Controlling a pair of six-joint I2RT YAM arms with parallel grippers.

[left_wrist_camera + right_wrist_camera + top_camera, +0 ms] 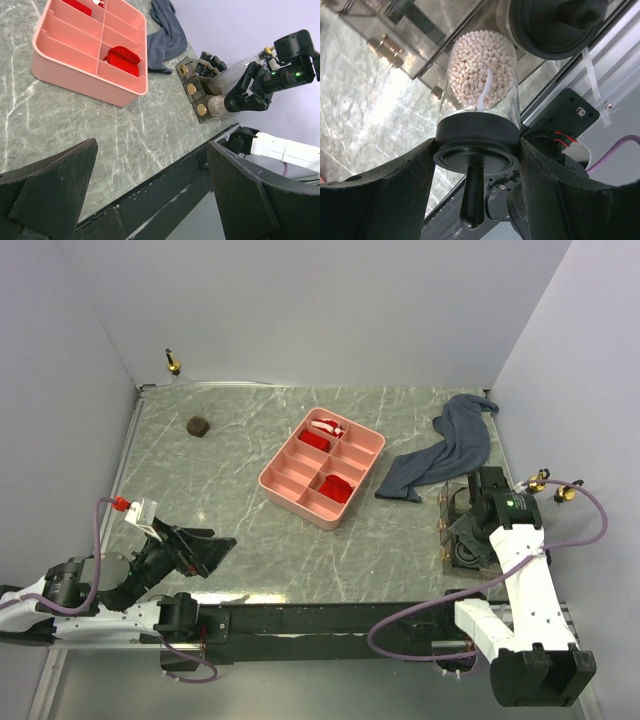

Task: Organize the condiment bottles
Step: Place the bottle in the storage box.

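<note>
My right gripper (477,146) is shut on the black cap of a clear jar of cream beads (481,82), one of the condiment bottles. It holds the jar at a clear rack (443,532) on the table's right side. The left wrist view shows that rack (186,75) with several black-capped bottles (192,89) and the cream jar (218,103) at its near end. A gold-spout bottle (173,364) stands at the back left corner. A squat dark jar (198,425) sits near it. My left gripper (215,550) hangs open and empty near the front left edge.
A pink divided tray (283,488) with red items lies mid-table. A blue-grey cloth (450,448) is draped behind the rack. Two gold spouts (540,480) show beside the right arm at the wall. The black front rail (165,195) runs under my left gripper.
</note>
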